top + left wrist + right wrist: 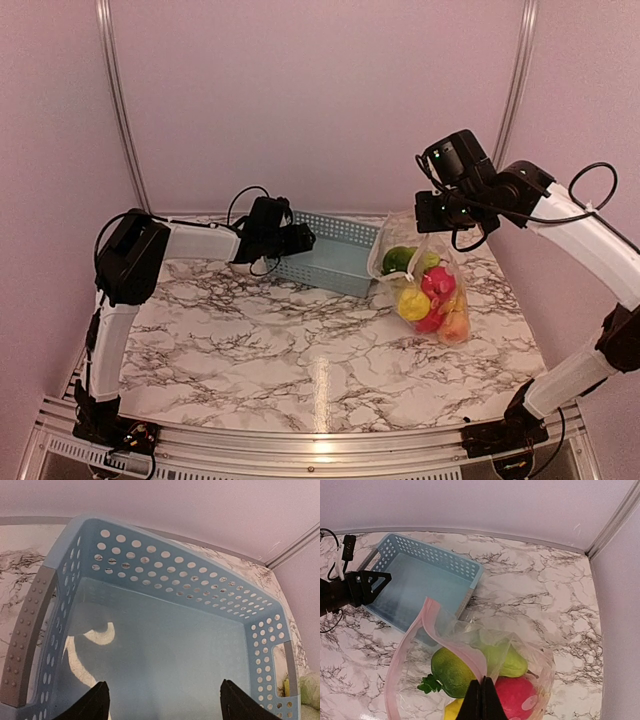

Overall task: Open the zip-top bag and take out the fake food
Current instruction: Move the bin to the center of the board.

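Right pincer grips the limp, slippery zip-top bag by its zipper lip — we'd take the opposite lip with our wide left pincer.

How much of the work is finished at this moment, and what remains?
Done: the zip-top bag looks open, its zipper strip gaping in a loop. In hand: the right claw is shut on that strip, holding the bag up. Still to do: the fake food is all inside the bag; the blue basket is empty, with the open left claw over it.
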Robot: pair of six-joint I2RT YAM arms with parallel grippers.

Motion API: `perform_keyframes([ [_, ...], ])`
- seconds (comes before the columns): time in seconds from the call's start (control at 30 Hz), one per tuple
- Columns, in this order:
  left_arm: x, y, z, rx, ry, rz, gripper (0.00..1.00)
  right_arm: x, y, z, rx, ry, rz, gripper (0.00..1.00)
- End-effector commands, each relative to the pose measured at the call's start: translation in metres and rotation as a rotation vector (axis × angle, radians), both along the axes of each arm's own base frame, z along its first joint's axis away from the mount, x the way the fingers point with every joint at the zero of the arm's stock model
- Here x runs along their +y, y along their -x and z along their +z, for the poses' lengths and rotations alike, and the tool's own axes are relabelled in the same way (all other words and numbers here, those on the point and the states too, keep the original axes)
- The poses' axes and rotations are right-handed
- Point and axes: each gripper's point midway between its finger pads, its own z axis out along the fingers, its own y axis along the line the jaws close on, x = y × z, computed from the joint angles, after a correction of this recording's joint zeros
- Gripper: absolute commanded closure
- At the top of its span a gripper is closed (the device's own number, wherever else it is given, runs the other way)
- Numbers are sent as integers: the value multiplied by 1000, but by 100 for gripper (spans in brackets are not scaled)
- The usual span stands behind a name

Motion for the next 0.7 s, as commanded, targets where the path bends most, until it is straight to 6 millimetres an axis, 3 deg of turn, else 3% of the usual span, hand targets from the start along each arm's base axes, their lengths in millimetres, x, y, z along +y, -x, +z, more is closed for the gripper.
perform_keyframes([
  [0.0,33,13,1,30,-65,55,21,-1,1,13,-39,-18,-4,100],
  [0.2,60,42,14,36,-113,68,21,3,0,10,-36,-24,6,100],
  [0.43,93,90,12,60,-117,67,21,14,-4,3,-22,-32,35,100],
  [0.67,113,109,17,53,-168,73,20,32,-6,-6,-3,-27,70,100],
])
